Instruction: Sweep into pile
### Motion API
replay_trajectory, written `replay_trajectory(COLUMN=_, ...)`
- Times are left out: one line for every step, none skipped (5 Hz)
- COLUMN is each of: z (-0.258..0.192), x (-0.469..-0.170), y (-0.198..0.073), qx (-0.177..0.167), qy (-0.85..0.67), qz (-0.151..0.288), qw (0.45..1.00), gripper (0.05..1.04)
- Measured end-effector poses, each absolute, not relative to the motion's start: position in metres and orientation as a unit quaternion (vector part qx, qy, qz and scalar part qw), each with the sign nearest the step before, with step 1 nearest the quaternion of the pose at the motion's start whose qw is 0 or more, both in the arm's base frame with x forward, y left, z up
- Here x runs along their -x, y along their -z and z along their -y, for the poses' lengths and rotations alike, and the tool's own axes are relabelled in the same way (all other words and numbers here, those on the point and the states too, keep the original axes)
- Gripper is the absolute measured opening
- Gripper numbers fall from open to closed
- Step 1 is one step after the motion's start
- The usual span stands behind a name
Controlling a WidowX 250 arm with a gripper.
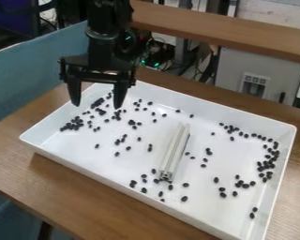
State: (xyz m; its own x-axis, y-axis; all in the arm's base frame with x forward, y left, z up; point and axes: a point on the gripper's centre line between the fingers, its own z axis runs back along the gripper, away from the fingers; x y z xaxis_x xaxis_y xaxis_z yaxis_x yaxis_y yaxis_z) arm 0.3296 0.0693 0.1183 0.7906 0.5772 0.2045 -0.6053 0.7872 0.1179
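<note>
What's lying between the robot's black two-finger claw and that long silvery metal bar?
Small black oval pieces, scattered singly and in little clumps on the white tray, lie between claw and bar in the camera view.

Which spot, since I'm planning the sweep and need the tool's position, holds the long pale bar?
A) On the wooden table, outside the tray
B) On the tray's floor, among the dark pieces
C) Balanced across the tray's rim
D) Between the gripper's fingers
B: the bar lies on the floor of the white tray with dark pieces around it, away from the open gripper.
</note>
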Motion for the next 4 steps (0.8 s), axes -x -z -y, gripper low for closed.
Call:
replay_trajectory(z=-0.068, x=-0.329, y=-0.107, qx=-0.09, qy=-0.312, qz=0.064, qw=0.944, gripper=1.0)
replay_trajectory(z=-0.035, x=-0.344, y=-0.088, qx=-0.067, qy=-0.273, qz=0.069, qw=0.957, gripper=1.0)
replay_trajectory(z=0.002, x=-0.363, y=-0.075, qx=-0.031, qy=-0.19, qz=0.068, qw=0.979, gripper=1.0)
replay_trajectory(z=0.026, x=-0.375, y=-0.063, qx=-0.019, qy=-0.14, qz=0.066, qw=0.988, gripper=1.0)
